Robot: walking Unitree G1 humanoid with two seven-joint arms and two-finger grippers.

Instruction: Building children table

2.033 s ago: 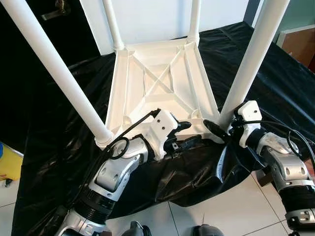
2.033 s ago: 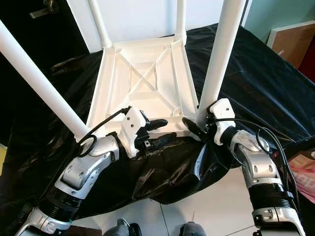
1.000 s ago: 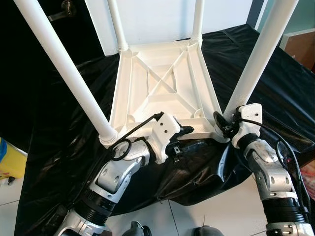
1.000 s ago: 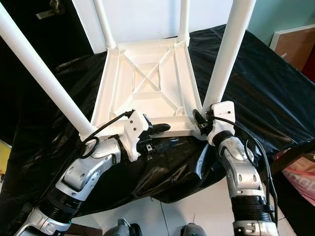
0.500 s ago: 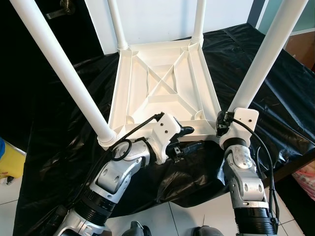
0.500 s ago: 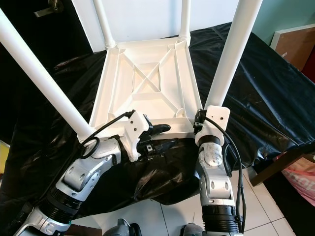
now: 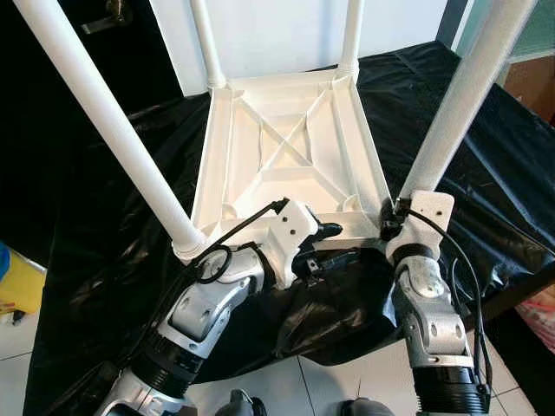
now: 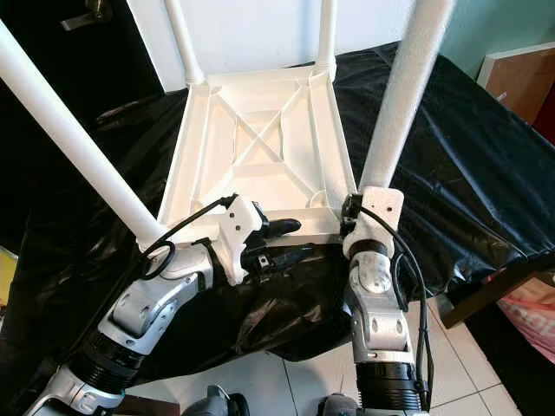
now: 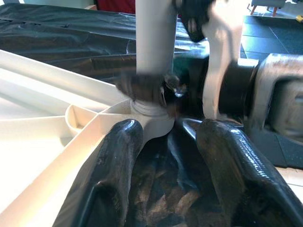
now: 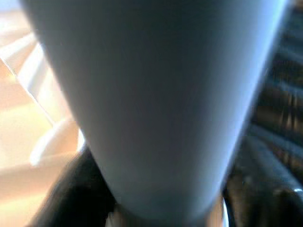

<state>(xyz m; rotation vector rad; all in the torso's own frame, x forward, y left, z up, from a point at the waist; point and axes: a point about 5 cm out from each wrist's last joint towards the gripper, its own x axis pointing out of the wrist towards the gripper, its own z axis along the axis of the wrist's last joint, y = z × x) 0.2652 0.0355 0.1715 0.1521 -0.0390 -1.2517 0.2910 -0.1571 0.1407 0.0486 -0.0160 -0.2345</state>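
now right pincer (image 7: pixel 392 227) tight around near-right table leg (image 7: pixel 460 104), left pincer (image 7: pixel 334 245) spread.

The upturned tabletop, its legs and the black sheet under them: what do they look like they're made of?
Tabletop: apparently moulded white plastic, matte, judging by the cast ribs crossing its underside. Legs, such as the near right leg: smooth white tubes, probably plastic too, though painted metal can't be ruled out. Black sheet: thin glossy plastic film, wrinkled with bright highlights. The right tool is at that leg's base.
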